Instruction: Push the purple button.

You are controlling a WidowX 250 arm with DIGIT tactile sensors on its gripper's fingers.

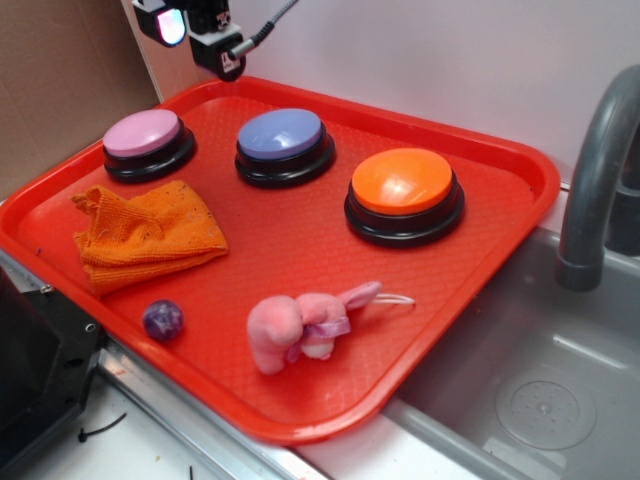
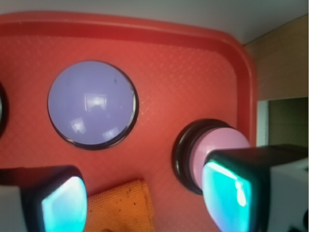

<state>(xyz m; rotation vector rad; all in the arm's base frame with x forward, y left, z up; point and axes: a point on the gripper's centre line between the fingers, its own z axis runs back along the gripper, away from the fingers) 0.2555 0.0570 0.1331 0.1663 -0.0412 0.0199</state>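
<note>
Pincer [image 2: 145, 205] spread and empty, high above the red tray [image 1: 505, 215]; purple button [image 2: 92, 104] untouched below

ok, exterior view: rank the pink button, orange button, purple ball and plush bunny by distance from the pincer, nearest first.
The pincer is above the tray's far-left corner.
1. pink button, far left, nearest beneath it.
2. orange button, far right.
3. purple ball, near-left edge.
4. plush bunny, near middle; too close to the ball to call.

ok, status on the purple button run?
Gripper open, high above tray. Purple button untouched, in middle of row. Nothing in the way.
</note>
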